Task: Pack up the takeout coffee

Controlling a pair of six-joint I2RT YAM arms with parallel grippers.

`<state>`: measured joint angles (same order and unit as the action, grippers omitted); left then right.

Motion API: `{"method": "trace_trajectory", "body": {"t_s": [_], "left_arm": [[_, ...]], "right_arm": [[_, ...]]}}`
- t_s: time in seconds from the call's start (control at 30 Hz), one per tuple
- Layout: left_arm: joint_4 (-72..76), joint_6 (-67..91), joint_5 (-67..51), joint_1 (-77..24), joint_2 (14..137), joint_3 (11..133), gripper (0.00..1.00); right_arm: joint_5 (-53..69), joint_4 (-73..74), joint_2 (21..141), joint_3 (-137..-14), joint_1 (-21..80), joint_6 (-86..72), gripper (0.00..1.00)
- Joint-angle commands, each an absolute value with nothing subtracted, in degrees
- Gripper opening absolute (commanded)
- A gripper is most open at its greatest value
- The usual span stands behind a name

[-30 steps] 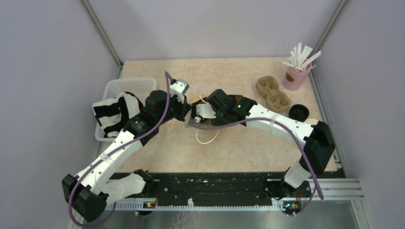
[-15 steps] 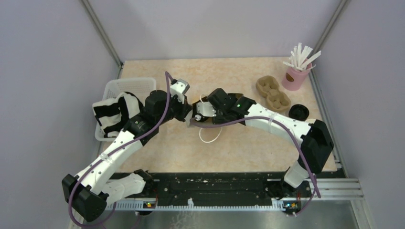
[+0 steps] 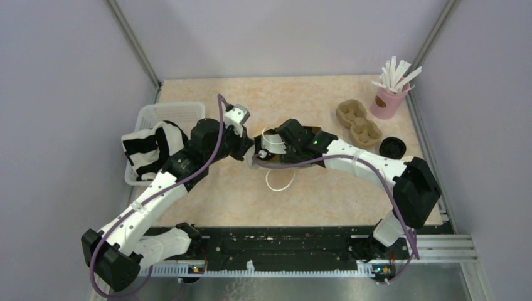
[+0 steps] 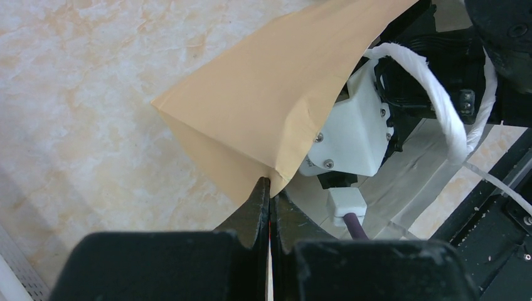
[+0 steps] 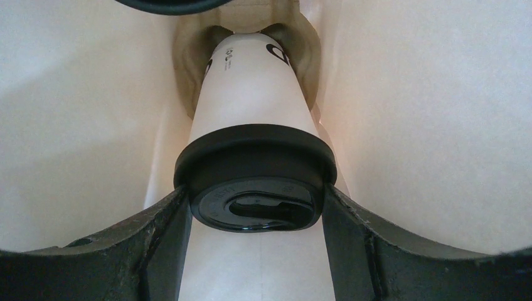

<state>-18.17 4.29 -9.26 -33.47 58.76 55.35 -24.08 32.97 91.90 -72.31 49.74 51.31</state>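
Seen from above, a white plastic basket sits at the far left of the tan table. A black-and-white striped cloth is draped over its near side.

The left arm reaches from the lower left toward the centre. There the left gripper has its jaws pressed together on the edge of a brown paper bag, pinching the paper at a fold. The bag lies at the middle of the table, mostly hidden beneath the two wrists. A loop of white cord handle sticks out in the air from its rim, above the table.

The right arm comes in from the lower right and its wrist enters the bag's mouth. Its camera, looking along the pale inside of the bag, shows the right gripper clasping a takeout coffee cup by its black lid, one finger touching each side of the lid. The cup's base, at the top centre of that view, meets a brown moulded holder. Whether the cup is seated in the holder cannot be told.

Right of centre in the overhead view lies a brown moulded cup carrier. A pink cup of white wrapped straws stands in the upper right corner. A loose black lid lies near the right edge.
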Motion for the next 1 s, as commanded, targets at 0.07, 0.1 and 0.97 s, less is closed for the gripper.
{"method": "trace_trajectory", "body": {"t_s": [0.07, 0.1, 0.97], "left_arm": [[-17.4, 3.5, -11.2, -33.7, 58.6, 57.2, 0.0], [-17.4, 3.6, -11.3, -33.7, 58.6, 57.3, 0.0], [-29.1, 13.4, -12.1, -33.6, 61.6, 67.6, 0.0]], "right_arm": [[-21.5, 28.3, 89.3, -70.7, 48.0, 51.2, 0.45], [-21.1, 28.0, 89.5, -70.5, 47.9, 51.6, 0.46], [-7.0, 53.4, 93.3, -82.5, 51.7, 39.4, 0.49]]}}
